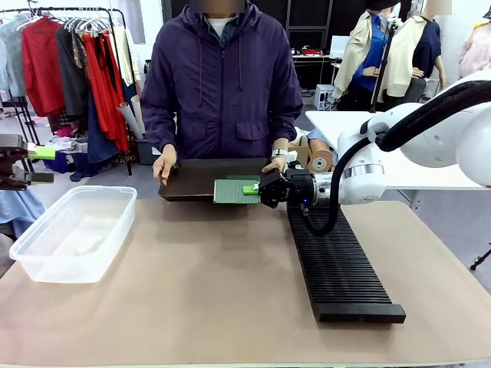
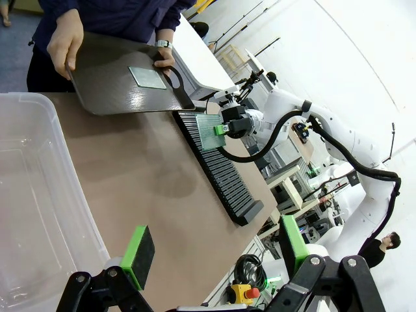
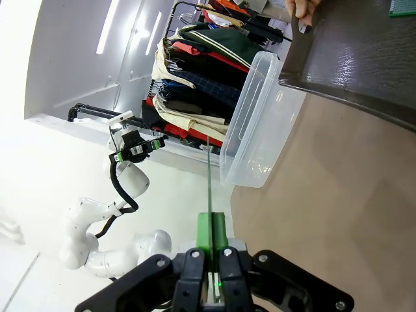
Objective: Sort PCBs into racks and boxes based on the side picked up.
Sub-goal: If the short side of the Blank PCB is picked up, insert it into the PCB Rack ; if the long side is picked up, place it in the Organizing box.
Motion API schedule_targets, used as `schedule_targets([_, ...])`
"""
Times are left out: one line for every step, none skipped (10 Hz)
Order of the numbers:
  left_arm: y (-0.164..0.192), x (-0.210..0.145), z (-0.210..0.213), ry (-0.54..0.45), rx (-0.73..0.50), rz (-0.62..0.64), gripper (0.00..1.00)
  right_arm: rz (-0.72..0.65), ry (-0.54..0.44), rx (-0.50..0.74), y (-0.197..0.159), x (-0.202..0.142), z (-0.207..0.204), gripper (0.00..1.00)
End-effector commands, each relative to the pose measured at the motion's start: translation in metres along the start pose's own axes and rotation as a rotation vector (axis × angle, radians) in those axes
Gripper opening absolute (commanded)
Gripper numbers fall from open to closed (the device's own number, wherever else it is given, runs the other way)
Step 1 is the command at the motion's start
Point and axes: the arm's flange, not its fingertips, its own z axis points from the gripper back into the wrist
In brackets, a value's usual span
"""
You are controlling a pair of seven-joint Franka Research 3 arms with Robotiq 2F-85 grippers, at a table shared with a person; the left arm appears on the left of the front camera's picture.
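Closest to the front camera, the long black rack (image 1: 337, 261) runs across the table toward the person. Over its far end the right gripper (image 1: 257, 188) is clamped on one edge of a PCB (image 1: 232, 192). The board is held level with its lighter dotted face up, just by the front rim of the dark tray (image 1: 192, 184). The person holds that tray with a hand (image 1: 164, 165) at each side. Another PCB (image 2: 147, 77) lies on the tray. The left gripper (image 2: 214, 250) hangs with its jaws apart near the clear tub (image 1: 73, 230).

left fingers (image 2: 138, 255) apart | right fingers (image 2: 221, 129) pinch PCB (image 2: 208, 133) near rack (image 2: 224, 177)
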Motion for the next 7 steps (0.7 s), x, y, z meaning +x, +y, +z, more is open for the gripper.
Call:
schedule_targets([-0.0013, -0.0002, 0.0014, -0.006, -0.012, -0.001, 1.0, 0.009, -0.003, 0.004, 0.0012, -0.0007, -0.0016, 0.0])
schedule_targets([-0.0013, -0.0002, 0.0014, -0.006, -0.012, -0.001, 1.0, 0.009, -0.003, 0.004, 0.0012, -0.0007, -0.0016, 0.0])
schedule_targets([-0.0013, -0.0002, 0.0014, -0.006, -0.012, -0.001, 1.0, 0.009, -0.003, 0.004, 0.0012, -0.0007, -0.0016, 0.0])
schedule_targets([-0.0013, -0.0002, 0.0014, -0.006, -0.012, -0.001, 1.0, 0.009, -0.003, 0.004, 0.0012, -0.0007, -0.0016, 0.0])
schedule_targets([-0.0013, -0.0002, 0.0014, -0.006, -0.012, -0.001, 1.0, 0.009, -0.003, 0.004, 0.0012, -0.0007, -0.0016, 0.0])
schedule_targets([-0.0013, -0.0002, 0.0014, -0.006, -0.012, -0.001, 1.0, 0.009, -0.003, 0.004, 0.0012, -0.0007, -0.0016, 0.0])
schedule_targets([-0.0013, -0.0002, 0.0014, -0.006, -0.012, -0.001, 1.0, 0.009, -0.003, 0.004, 0.0012, -0.0007, -0.0016, 0.0])
